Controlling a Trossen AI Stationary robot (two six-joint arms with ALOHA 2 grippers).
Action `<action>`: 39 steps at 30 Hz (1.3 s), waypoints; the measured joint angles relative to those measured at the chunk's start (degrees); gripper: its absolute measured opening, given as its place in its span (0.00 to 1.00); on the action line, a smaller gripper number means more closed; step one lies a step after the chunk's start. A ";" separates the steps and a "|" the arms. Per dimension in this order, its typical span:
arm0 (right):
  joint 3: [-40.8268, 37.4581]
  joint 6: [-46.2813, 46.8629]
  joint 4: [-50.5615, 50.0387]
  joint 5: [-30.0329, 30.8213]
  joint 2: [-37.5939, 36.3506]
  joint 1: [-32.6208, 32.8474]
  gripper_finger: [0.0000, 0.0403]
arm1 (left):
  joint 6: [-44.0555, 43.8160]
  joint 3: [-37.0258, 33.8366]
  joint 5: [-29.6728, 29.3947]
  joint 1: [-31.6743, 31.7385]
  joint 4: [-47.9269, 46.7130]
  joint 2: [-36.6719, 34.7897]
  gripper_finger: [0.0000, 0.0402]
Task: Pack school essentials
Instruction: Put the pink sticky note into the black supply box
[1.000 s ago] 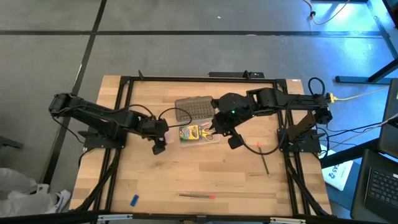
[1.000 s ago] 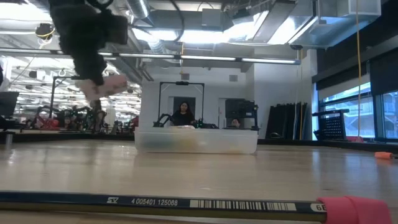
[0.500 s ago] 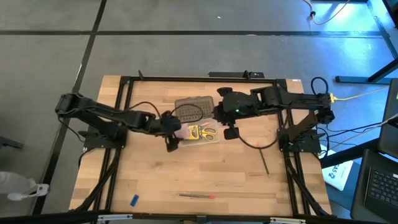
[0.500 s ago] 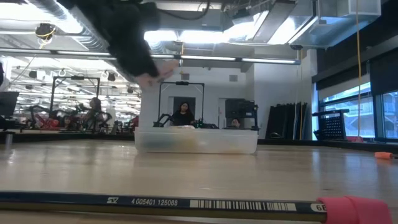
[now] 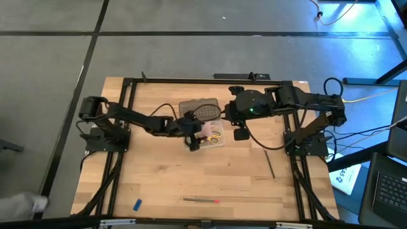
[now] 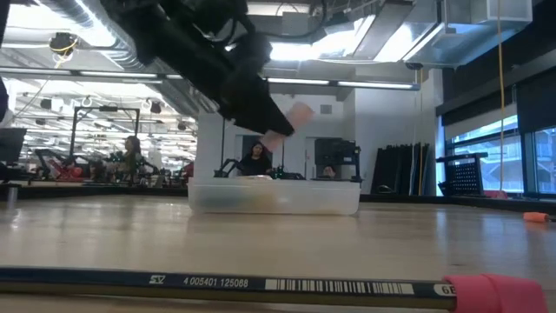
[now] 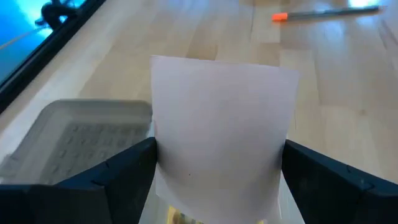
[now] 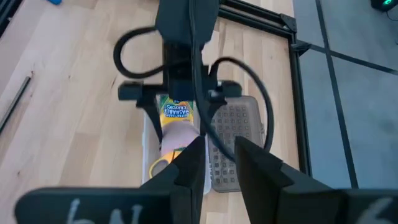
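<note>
1. The left gripper (image 5: pixel 196 136) hangs over the clear case (image 6: pixel 274 197) in the middle of the desk (image 5: pixel 152 184), its jaws closed on the pink notepad (image 7: pixel 221 134), which stands upright between them.
2. From where I stand, the crayon box (image 8: pixel 176 111) and the scissors (image 5: pixel 216 135) already lie in the case, so the pad looks like the next thing in.
3. To do it well, I'd level the pad first, so it drops flat on the crayons rather than on edge.
4. Lower it until it is just above the contents, then let go; a release from higher up could send it off the rim.
5. The right gripper (image 8: pixel 212 163) hovers just beside the case on its own side, jaws narrow and empty; it should keep back from the left arm.
6. The grey lid (image 5: pixel 202 111) lies beside the case at the far side.
7. Two pencils (image 5: pixel 201 200) and the blue eraser (image 5: pixel 137 205) wait nearer the front edge, well apart from the case.
</note>
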 joint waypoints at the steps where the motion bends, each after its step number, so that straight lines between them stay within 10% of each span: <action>1: 0.00 0.00 0.00 0.00 0.00 0.00 0.22 | 0.03 0.00 0.04 0.01 2.17 1.29 0.80; 39: 0.00 -0.46 0.52 -0.11 0.00 0.02 0.22 | -0.04 -0.04 0.32 1.89 6.96 9.32 0.80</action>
